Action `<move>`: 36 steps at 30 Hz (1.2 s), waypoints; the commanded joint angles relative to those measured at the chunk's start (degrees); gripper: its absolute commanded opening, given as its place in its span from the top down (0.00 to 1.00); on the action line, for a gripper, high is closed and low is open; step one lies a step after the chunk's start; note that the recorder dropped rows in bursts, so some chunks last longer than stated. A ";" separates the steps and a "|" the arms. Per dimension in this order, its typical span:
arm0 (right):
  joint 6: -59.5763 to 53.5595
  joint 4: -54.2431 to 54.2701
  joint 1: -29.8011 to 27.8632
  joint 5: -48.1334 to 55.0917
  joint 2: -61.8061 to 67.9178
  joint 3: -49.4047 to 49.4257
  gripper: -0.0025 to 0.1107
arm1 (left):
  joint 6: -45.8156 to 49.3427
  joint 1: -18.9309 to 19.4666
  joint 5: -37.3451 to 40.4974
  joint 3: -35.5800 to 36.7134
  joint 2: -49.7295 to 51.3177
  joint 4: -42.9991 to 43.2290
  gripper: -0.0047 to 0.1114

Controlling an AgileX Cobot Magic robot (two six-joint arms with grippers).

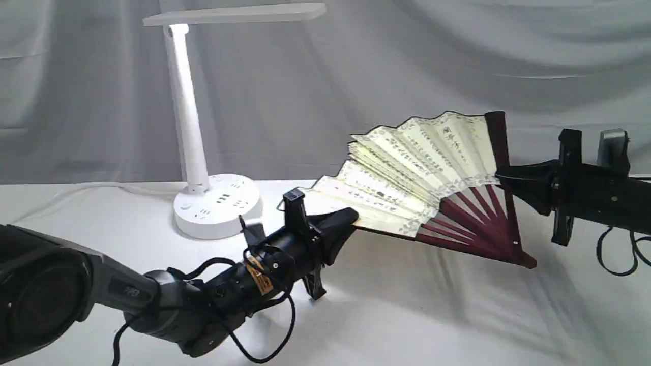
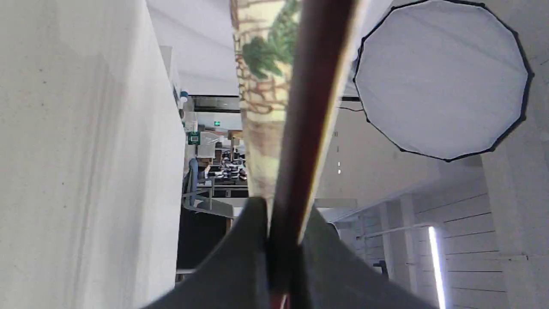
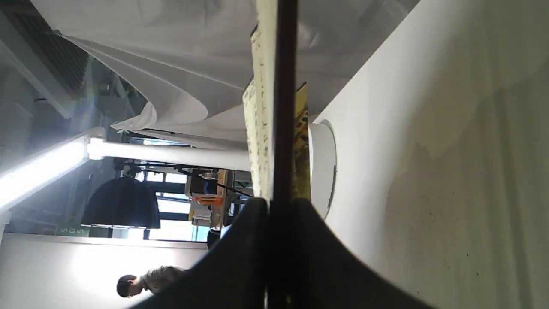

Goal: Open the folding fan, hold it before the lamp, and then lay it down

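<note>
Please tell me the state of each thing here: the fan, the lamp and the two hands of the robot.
fan: partly open, some pleats bunched together, held by both outer ribs.
lamp: upright on the table, switched on.
left hand: shut on the fan's lower outer rib.
right hand: shut on the fan's upright outer rib.

White tablecloth [image 1: 407, 315], grey draped backdrop [image 1: 457, 61] behind; many-sided softbox [image 2: 441, 77] w/ black rim.
</note>
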 commanded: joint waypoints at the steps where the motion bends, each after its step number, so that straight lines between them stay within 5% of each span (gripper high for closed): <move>1: -0.98 -2.52 -0.67 0.19 -0.24 -0.02 0.98 | -0.39 0.09 -1.31 -0.18 -0.90 -4.56 0.96; 36: -0.96 -3.53 -10.39 -1.75 -0.24 -0.02 0.98 | 1.32 -0.02 -1.31 0.85 -5.46 -7.54 0.96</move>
